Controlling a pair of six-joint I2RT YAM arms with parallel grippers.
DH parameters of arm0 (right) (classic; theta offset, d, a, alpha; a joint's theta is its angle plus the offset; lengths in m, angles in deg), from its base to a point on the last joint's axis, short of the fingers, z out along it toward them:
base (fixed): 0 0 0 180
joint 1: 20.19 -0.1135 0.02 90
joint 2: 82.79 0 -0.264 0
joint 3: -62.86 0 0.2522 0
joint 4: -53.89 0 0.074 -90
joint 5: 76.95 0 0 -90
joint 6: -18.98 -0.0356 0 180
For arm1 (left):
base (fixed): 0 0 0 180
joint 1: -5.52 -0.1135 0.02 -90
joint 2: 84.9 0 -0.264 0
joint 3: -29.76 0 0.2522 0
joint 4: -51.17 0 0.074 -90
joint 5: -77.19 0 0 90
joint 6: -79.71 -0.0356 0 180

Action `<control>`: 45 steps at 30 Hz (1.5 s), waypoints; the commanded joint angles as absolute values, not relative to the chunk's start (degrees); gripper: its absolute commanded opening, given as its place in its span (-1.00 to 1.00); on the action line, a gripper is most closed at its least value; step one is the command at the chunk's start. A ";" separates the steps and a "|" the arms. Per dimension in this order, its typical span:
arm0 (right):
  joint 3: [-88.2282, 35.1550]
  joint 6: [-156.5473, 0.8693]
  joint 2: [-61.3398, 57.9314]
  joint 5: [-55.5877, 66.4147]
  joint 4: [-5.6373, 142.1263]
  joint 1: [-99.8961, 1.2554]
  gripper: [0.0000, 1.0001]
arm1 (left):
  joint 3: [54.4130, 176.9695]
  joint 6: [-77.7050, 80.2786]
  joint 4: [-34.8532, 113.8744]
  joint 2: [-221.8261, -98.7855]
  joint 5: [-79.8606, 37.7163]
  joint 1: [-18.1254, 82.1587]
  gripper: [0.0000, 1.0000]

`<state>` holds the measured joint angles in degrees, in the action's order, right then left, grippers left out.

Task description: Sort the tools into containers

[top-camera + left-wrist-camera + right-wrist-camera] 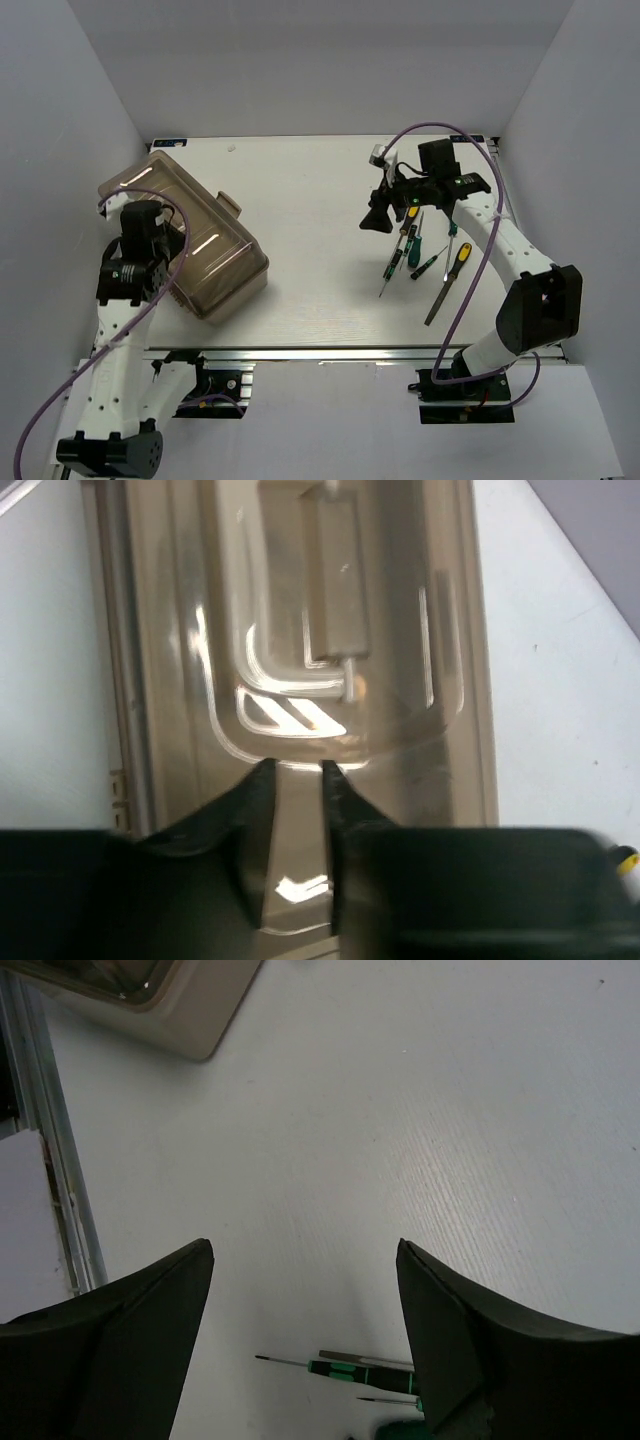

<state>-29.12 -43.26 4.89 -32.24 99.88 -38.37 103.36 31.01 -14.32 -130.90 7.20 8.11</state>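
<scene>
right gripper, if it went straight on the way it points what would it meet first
Probably bare table: the right gripper is wide open and tilted down at white surface. The green screwdriver lies short of its tips and the toolbox sits off to one side, though depth is unclear.

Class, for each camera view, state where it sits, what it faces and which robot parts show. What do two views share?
Top external: above and behind the bases, looking down on the table, toolbox and screwdrivers; both arms show.
Left wrist: on the left arm, facing down onto the toolbox lid; the left gripper shows.
Right wrist: on the right arm, facing the table; the open right gripper shows.
Shared: top and right wrist both show a green screwdriver.
</scene>
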 commanded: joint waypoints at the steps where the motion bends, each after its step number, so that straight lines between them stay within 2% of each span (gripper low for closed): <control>1: -27.81 -46.67 3.96 -29.66 94.90 -39.26 0.59 | 110.22 30.40 -11.55 -134.63 4.16 6.14 -0.24; 2: -27.55 -47.20 4.05 -29.66 94.55 -39.27 0.62 | 111.88 29.97 -12.16 -137.34 3.80 5.61 -0.14; 3: -27.54 -47.64 4.22 -29.75 94.37 -39.27 0.66 | 115.90 29.70 -12.95 -138.76 3.54 3.52 0.06; 5: -27.54 -47.91 4.66 -29.66 94.19 -39.27 0.75 | 119.88 26.99 -15.58 -143.58 1.18 0.01 0.27; 6: -27.37 -48.08 4.67 -29.57 94.11 -39.27 0.77 | 123.90 25.84 -16.72 -145.44 -0.49 -1.93 0.61; 7: -27.28 -48.17 4.84 -29.57 93.93 -39.27 0.79 | 125.77 24.61 -19.69 -147.46 -2.68 -4.13 0.74; 8: -27.11 -48.35 4.93 -29.66 93.41 -39.27 0.79 | 127.18 23.29 -20.77 -149.22 -6.10 -7.54 0.83; 12: -24.91 -49.23 4.67 -30.10 91.21 -39.27 0.78 | 131.93 23.81 -24.72 -153.97 -5.96 -9.50 0.96; 15: -23.77 -49.67 4.40 -29.92 89.54 -39.18 0.79 | 134.05 23.72 -30.17 -155.12 -1.48 -10.39 0.96; 19: -21.92 -50.46 4.75 -29.66 87.52 -39.26 0.79 | 128.00 23.63 -27.39 -152.93 -0.06 -11.97 0.96; 23: -22.35 -50.37 5.89 -30.71 87.60 -39.27 0.79 | 119.92 24.25 -20.61 -153.98 -4.36 -14.78 0.96; 32: -22.45 -50.02 6.51 -30.80 88.21 -38.47 0.79 | 113.23 20.82 -9.97 -157.58 -12.54 -15.58 0.85; 39: -21.57 -49.05 6.34 -30.36 89.27 -37.86 0.79 | 105.93 17.05 -5.40 -157.59 -21.42 -15.58 0.67; 45: -22.44 -48.09 7.13 -30.28 90.41 -37.51 0.78 | 103.99 9.23 -5.48 -160.39 -24.58 -8.47 0.58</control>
